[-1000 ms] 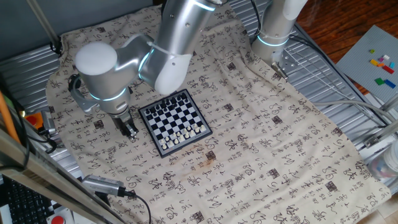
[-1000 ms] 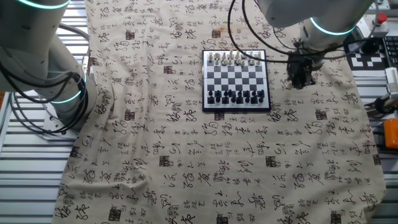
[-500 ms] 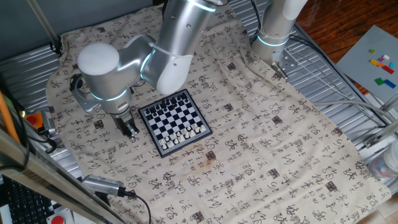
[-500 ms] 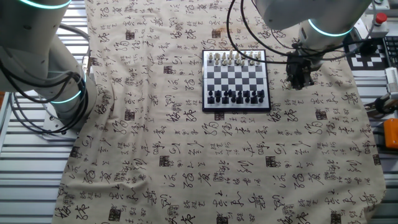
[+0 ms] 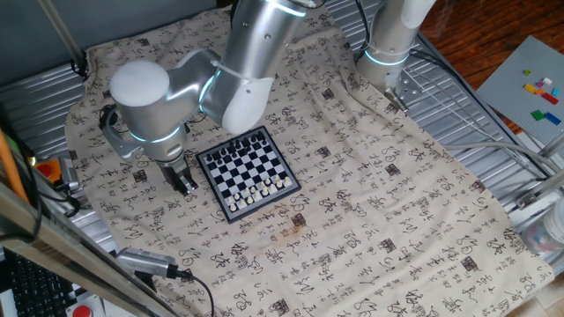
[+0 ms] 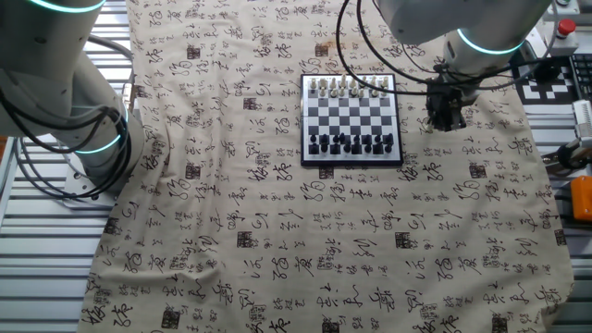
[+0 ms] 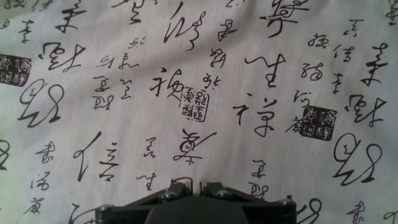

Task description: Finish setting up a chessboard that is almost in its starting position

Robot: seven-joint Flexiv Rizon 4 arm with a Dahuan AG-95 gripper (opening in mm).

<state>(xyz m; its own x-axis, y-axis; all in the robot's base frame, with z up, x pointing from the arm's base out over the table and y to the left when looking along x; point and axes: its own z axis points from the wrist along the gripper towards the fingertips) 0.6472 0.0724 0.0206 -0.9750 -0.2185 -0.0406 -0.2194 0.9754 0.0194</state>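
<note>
Chessboard (image 5: 247, 171) flat on calligraphy-print cloth (image 5: 379, 194) over tabletop, just beside tool (image 5: 183, 181). Tool fingers closed together, holding nothing, pointed at bare cloth. Pieces (image 6: 352, 142) tiny, light, likely rigid and tip-prone: pinch one near its top, gently. Cloth soft, wrinkled; board stiff, dark-framed.
</note>
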